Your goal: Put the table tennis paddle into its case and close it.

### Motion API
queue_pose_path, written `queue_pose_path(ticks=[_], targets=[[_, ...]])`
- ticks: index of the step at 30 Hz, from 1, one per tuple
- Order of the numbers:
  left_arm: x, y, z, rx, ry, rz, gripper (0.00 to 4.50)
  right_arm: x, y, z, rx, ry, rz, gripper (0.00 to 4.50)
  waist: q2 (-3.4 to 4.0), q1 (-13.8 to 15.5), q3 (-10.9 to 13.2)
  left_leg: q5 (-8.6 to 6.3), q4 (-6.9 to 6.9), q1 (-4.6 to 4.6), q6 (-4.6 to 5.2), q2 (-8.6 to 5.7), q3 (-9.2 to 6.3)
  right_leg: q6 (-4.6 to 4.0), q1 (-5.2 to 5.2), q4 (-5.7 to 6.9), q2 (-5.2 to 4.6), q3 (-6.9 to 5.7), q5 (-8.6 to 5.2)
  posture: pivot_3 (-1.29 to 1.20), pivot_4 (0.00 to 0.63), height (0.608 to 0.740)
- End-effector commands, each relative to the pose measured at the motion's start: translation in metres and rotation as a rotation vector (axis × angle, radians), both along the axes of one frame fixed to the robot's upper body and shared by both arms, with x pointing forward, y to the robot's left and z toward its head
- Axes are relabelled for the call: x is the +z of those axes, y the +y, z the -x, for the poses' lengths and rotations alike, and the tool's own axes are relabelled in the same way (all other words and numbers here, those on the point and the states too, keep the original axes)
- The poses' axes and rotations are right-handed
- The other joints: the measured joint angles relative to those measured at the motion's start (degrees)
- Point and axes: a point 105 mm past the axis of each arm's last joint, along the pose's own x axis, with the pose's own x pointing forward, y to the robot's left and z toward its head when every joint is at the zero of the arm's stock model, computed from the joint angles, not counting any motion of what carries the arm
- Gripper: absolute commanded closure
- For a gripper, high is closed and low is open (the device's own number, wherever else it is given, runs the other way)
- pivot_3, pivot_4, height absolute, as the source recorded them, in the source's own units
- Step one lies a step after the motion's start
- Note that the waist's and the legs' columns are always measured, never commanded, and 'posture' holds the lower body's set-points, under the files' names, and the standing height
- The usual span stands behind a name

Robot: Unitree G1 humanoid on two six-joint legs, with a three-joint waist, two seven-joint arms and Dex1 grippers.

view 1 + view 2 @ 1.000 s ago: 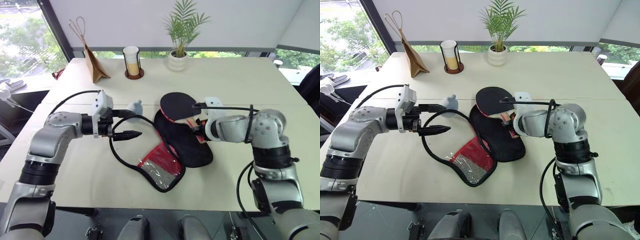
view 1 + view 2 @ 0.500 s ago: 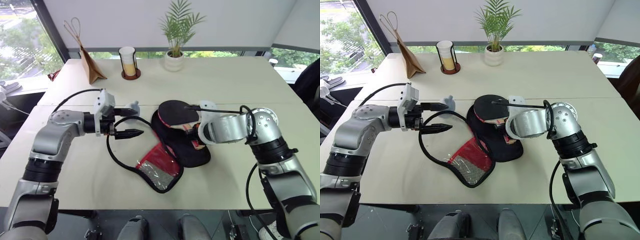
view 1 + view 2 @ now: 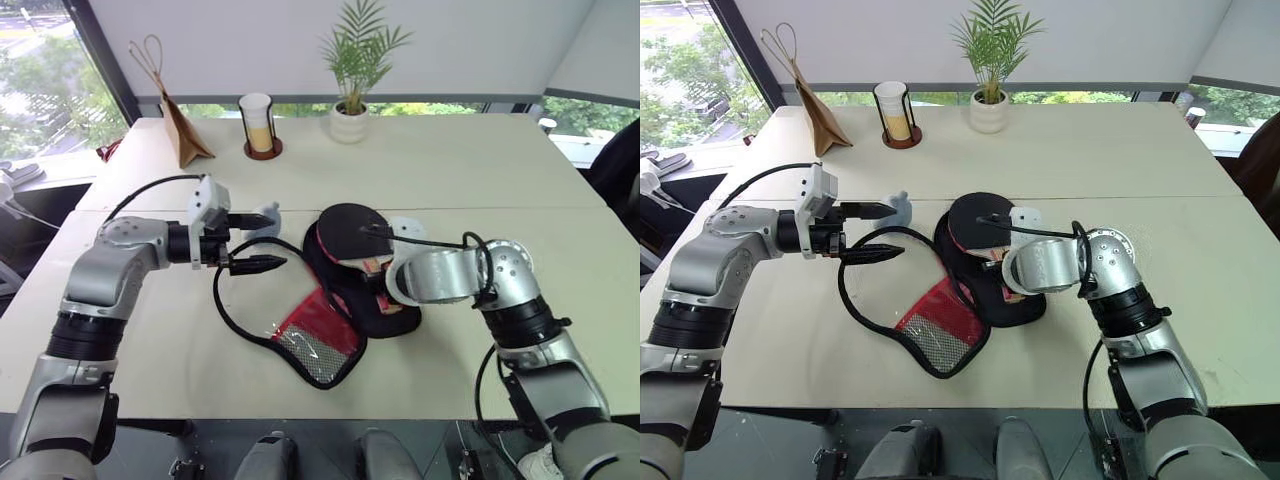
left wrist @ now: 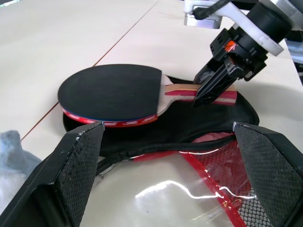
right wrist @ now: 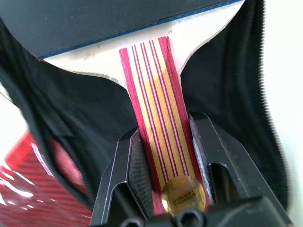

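Observation:
The table tennis paddle [image 3: 345, 228] has a black round blade and a red-striped wooden handle [image 5: 156, 104]. It hangs tilted over the far end of the case's black half [image 3: 392, 305], which lies unzipped on the table. My right gripper [image 5: 164, 126] is shut on the handle [image 4: 187, 92], gripping it from both sides. The case's other half [image 3: 315, 340] is folded out toward me, with red fabric, mesh and black zipper edging. My left gripper [image 3: 262, 242] hovers open to the left of the case, pointing at the paddle with nothing between its fingers [image 4: 71, 165].
A grey-blue plush toy [image 3: 266, 216] lies right beside my left gripper. Along the far edge of the beige table [image 3: 480, 160] stand a brown paper bag [image 3: 185, 130], a cup in a holder [image 3: 260, 125] and a potted plant [image 3: 352, 110].
My right wrist has rolled and drawn slightly toward me and down, carrying the paddle over the case. The left gripper has stayed in place, still open.

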Motion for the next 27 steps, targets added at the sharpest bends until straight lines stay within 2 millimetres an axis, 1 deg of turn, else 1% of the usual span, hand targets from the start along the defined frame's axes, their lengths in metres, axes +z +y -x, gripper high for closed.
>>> queue_pose_path(ticks=[1, 4, 8, 14, 20, 22, 27], targets=[[0.011, -0.001, 0.001, -0.012, -0.053, -0.006, 0.00, 0.006, 0.001, 0.004, 0.096, 0.001, 0.003, 3.58, 0.00, -0.05, 0.00, 0.00, 0.00, 0.00, 0.00, 0.00, 0.00, 0.00, -0.01, 0.00, 0.00, 0.00, 0.00, 0.00, 0.150, 0.740], [0.011, -0.002, 0.001, -0.011, -0.055, -0.007, 0.00, 0.011, -0.001, 0.005, 0.147, 0.000, 0.017, 3.58, 0.00, -0.06, 0.00, -0.01, -0.02, 0.00, 0.01, 0.01, 0.00, 0.00, -0.02, -0.01, 0.01, 0.01, 0.00, 0.00, 0.150, 0.740], [0.011, -0.003, 0.000, -0.012, -0.059, -0.005, 0.00, 0.011, -0.004, 0.010, 0.213, 0.026, 0.032, 3.58, 0.00, -0.04, 0.00, -0.01, -0.02, 0.00, 0.02, 0.01, 0.01, 0.00, -0.01, -0.05, 0.00, 0.01, 0.00, 0.00, 0.150, 0.740], [0.013, -0.003, -0.002, -0.014, -0.066, -0.006, 0.00, 0.019, -0.004, 0.015, 0.312, 0.039, 0.065, 3.58, 0.00, -0.02, 0.00, -0.01, -0.02, 0.00, 0.02, 0.02, 0.01, 0.00, 0.00, -0.08, -0.01, 0.01, 0.00, 0.00, 0.150, 0.740], [0.013, -0.003, -0.003, -0.022, -0.066, -0.009, 0.00, 0.036, -0.007, 0.011, 0.313, -0.021, 0.120, 3.58, 0.00, 0.07, 0.00, -0.02, -0.03, 0.00, 0.03, 0.03, 0.01, 0.00, -0.01, -0.11, -0.04, 0.02, 0.00, 0.00, 0.150, 0.740], [0.013, -0.004, -0.004, -0.026, -0.065, -0.010, 0.00, 0.039, -0.008, 0.010, 0.307, -0.026, 0.114, 3.58, 0.00, 0.10, 0.00, -0.02, -0.03, -0.01, 0.02, 0.03, 0.00, 0.00, -0.02, -0.11, -0.04, 0.02, 0.00, 0.00, 0.150, 0.740], [0.013, -0.004, -0.004, -0.028, -0.064, -0.009, 0.00, 0.056, -0.007, 0.004, 0.310, -0.061, 0.092, 3.58, 0.00, 0.40, 0.00, -0.02, -0.02, -0.02, 0.03, 0.02, 0.01, 0.00, -0.02, -0.12, -0.07, 0.02, 0.00, 0.00, 0.150, 0.740]])
